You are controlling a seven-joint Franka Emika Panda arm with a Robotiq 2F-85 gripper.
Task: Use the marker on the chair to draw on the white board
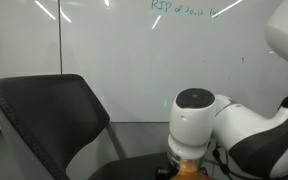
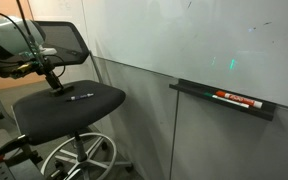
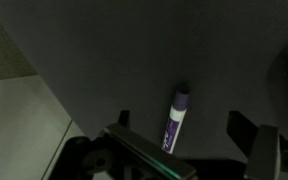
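The marker [image 3: 177,118], purple and white with a dark cap, lies flat on the dark seat of the chair [image 2: 54,108]. In an exterior view it is a small stick [image 2: 81,97] near the seat's middle. My gripper [image 3: 184,128] is open just above the seat, to one side of the marker, not touching it. In an exterior view the gripper [image 2: 54,84] hangs low over the seat, just beside the marker. The chair's backrest [image 1: 54,105] stands in front of the white board [image 1: 134,50], which also shows in the other exterior view [image 2: 204,40].
A dark tray [image 2: 224,103] on the board's lower edge holds a marker with red-orange markings [image 2: 236,99]. Green handwriting [image 1: 179,8] runs along the board's top. The chair's chrome foot ring [image 2: 79,160] is below the seat.
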